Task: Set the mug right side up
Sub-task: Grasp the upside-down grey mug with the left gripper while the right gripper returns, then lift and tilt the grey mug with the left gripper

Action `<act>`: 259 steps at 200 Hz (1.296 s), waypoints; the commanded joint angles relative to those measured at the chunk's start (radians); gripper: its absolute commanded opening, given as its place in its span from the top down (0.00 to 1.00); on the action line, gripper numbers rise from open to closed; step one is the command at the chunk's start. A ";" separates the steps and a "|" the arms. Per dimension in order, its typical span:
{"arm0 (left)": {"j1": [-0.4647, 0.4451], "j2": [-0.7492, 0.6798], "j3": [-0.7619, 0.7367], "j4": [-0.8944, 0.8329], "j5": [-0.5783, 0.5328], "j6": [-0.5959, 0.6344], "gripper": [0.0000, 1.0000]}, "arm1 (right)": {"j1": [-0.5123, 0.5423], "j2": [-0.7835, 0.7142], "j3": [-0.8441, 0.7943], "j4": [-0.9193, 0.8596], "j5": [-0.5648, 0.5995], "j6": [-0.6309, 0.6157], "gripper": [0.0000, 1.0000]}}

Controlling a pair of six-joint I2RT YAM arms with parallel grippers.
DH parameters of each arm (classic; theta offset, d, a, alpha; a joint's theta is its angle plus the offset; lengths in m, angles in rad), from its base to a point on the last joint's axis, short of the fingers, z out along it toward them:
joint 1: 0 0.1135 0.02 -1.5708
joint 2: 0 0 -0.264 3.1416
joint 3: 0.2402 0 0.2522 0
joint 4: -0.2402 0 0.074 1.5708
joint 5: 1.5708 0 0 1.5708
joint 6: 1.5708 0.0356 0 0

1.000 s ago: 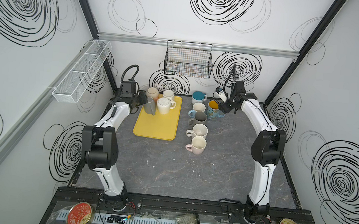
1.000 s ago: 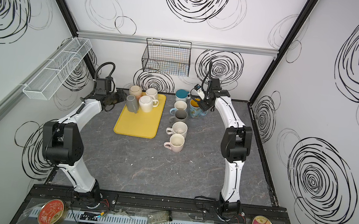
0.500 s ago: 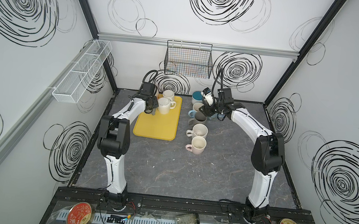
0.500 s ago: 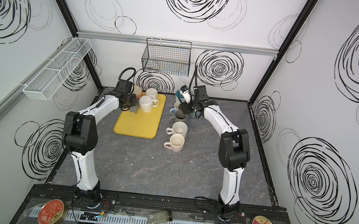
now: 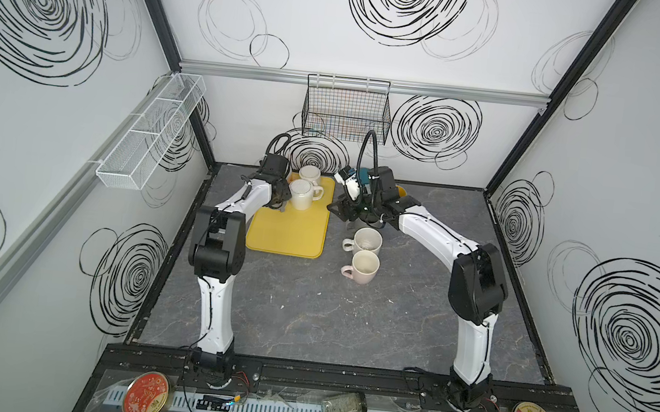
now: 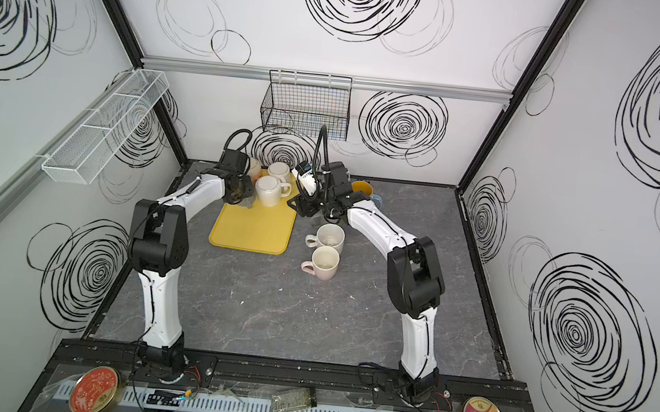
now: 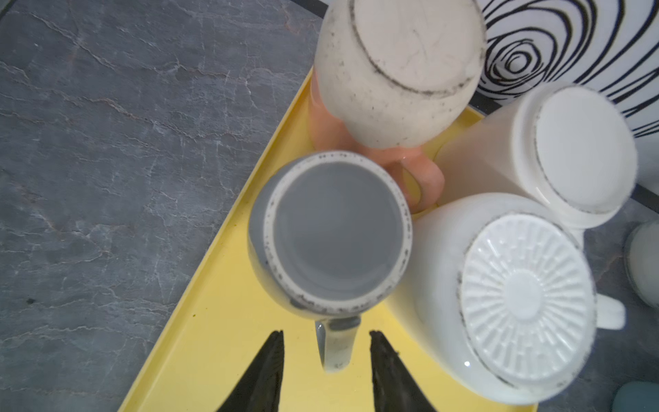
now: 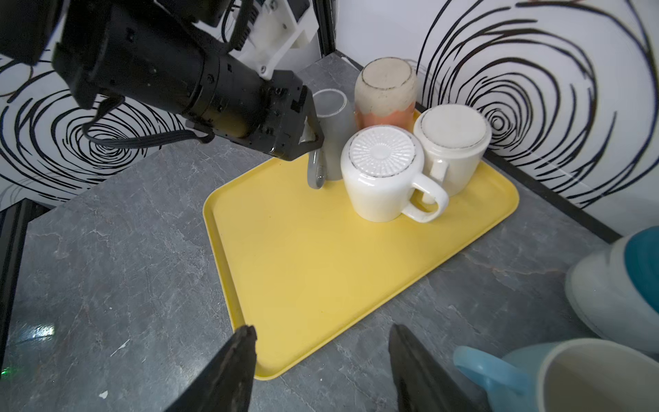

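My left tool (image 7: pixel 325 335) stands at a narrow gape. Its two fingers (image 7: pixel 265 371) sit astride the handle (image 7: pixel 337 349) of the grey mug (image 7: pixel 335 232), and a strip of yellow shows on each side, so I judge nothing is gripped yet. The wrist view does not tell me how deep the tips reach along the handle; they may only cover its outer end.

The grey mug stands mouth-down on the yellow tray (image 7: pixel 214 342), close to the tray edge that borders the bare table (image 7: pixel 107 160). Its wall is touching or just beside the white ribbed-bottomed mug (image 7: pixel 520 299) and the peach mug (image 7: pixel 399 71). A cream mug (image 7: pixel 577 153) stands beyond them, also inverted.

My right tool (image 8: pixel 322 330) hangs wide and empty over the table just off the tray, with a blue mug (image 8: pixel 535 374) near it.

My worry is the grip. If I pinch a glazed handle near its end, the body hangs off to one side and could swing or slip between the fingers as I lift. If I start turning too low, the rim could catch the tray lip or knock the crowded neighbours over. The light tray might also slide with the mug.
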 commanded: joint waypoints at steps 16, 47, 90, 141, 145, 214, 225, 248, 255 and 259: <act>0.005 0.060 0.019 0.024 0.013 -0.018 0.59 | 0.036 0.025 0.002 0.014 -0.031 0.015 0.36; 0.006 0.076 0.012 0.025 0.039 -0.007 0.77 | 0.041 0.032 0.007 0.009 -0.040 0.014 0.37; 0.005 0.005 -0.089 0.067 0.041 -0.007 0.89 | 0.043 0.026 0.008 -0.007 -0.036 0.012 0.37; -0.019 -0.167 -0.329 0.161 0.101 0.042 0.96 | 0.049 0.008 -0.002 -0.020 -0.014 0.039 0.38; -0.024 -0.181 -0.351 0.168 0.111 0.051 0.96 | 0.050 0.006 -0.004 -0.019 -0.012 0.046 0.38; -0.139 -0.359 -0.614 0.169 0.130 0.155 0.76 | 0.083 -0.021 -0.050 -0.021 0.051 0.108 0.38; -0.144 -0.375 -0.630 0.164 0.095 0.144 0.71 | 0.091 -0.023 -0.055 -0.018 0.057 0.117 0.38; -0.149 -0.405 -0.642 0.149 0.038 0.134 0.60 | 0.106 -0.031 -0.074 -0.007 0.085 0.142 0.38; -0.150 -0.414 -0.641 0.148 0.032 0.103 0.57 | 0.109 -0.036 -0.080 -0.004 0.098 0.150 0.38; -0.152 -0.418 -0.640 0.145 0.027 0.100 0.55 | 0.110 -0.037 -0.084 -0.003 0.108 0.155 0.38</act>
